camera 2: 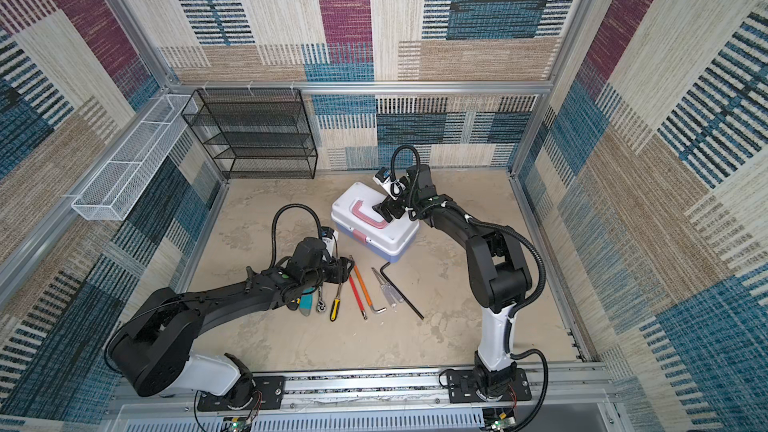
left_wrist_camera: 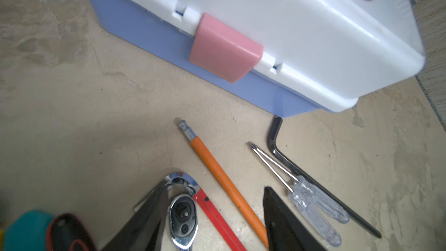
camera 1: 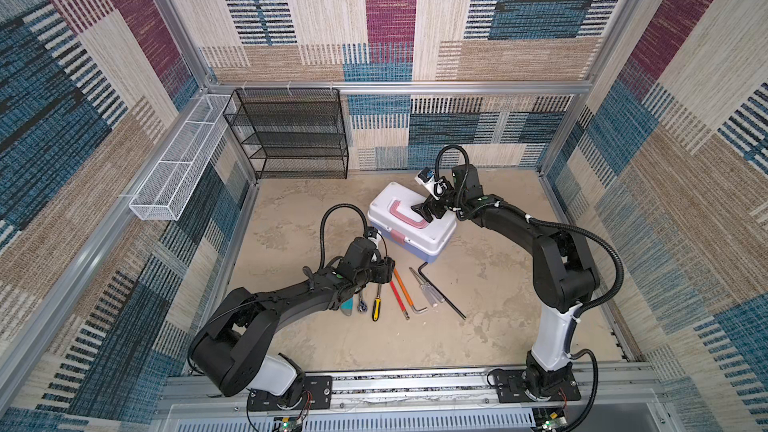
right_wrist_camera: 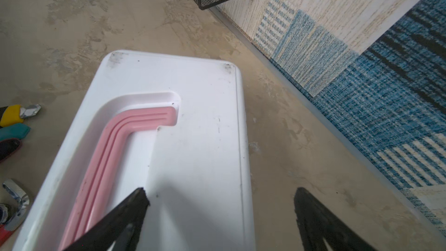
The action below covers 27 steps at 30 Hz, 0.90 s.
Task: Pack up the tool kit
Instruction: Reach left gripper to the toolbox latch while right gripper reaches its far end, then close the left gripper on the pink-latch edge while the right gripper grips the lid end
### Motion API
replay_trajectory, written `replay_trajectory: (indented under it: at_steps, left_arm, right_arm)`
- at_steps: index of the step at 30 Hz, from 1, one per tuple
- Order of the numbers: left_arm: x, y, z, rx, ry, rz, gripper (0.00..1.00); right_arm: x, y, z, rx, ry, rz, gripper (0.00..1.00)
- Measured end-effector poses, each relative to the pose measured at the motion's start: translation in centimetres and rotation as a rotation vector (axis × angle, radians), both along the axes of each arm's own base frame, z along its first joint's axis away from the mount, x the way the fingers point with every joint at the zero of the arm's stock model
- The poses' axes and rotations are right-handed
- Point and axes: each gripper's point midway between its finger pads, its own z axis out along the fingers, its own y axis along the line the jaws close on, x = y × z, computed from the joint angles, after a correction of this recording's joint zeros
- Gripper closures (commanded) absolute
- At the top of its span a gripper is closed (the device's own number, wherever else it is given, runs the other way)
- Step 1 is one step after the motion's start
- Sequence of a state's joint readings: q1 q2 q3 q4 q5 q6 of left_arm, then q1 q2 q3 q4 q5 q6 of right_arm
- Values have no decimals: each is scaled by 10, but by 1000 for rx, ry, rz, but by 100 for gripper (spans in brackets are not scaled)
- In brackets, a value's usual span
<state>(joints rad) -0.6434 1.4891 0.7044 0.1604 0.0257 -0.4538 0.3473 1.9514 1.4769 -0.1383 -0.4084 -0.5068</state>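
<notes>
The tabletop (camera 1: 490, 326) is walled on three sides, with a black mesh rack (camera 1: 291, 130) against the back wall at the left. Its near and right stretches lie bare, which gives either arm its widest room to swing. The tool kit (camera 1: 415, 234) sits toward the back of the middle, lid down and pink latch (left_wrist_camera: 224, 49) apparently fastened. Its near corner is just beside the bend of a black hex key (left_wrist_camera: 275, 136).

The right end effector (right_wrist_camera: 222, 190) hovers over the lid with jaws spread wide and nothing held — one finger (right_wrist_camera: 125, 213) by the handle recess, the other beyond the lid's edge. The left end effector (left_wrist_camera: 216, 188) hangs low over the row of tools, jaws apart around a ratchet head (left_wrist_camera: 182, 213) and a red shaft (left_wrist_camera: 212, 211), gripping neither as far as shows.

Nothing looks packed yet. The likely trouble is twofold — with the box shut, a pull at the lid could drag the whole kit into the tools, and the tightly laid row invites pinching two shafts at once.
</notes>
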Motion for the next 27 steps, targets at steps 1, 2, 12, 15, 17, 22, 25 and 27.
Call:
replay_trajectory:
  at_steps: [1,2,12,15,17,22,25,27]
  left_arm:
    - [1,-3,-1,-7,9,-6,39]
    - [2,-4,-1,-8,12,-5,39]
    - [25,-24,3,-72,57,-20,46]
    - [31,-28,-2,-93,87,-29,47]
    - [34,-30,-5,-102,103,-33,48]
    - [39,-34,-5,-112,116,-41,49]
    - [40,-36,-3,-114,122,-46,49]
    - [40,-36,-3,-105,125,-50,49]
  right_arm:
    - [2,1,-1,-7,-1,5,6]
    - [4,2,-1,-12,-2,9,7]
    - [6,12,-8,4,7,76,10]
    - [2,14,-9,14,10,94,8]
    - [-7,12,-21,-3,54,100,8]
    - [-8,7,-23,-6,59,112,9]
    - [-8,3,-23,1,66,109,15]
    - [-9,2,-25,12,79,109,19]
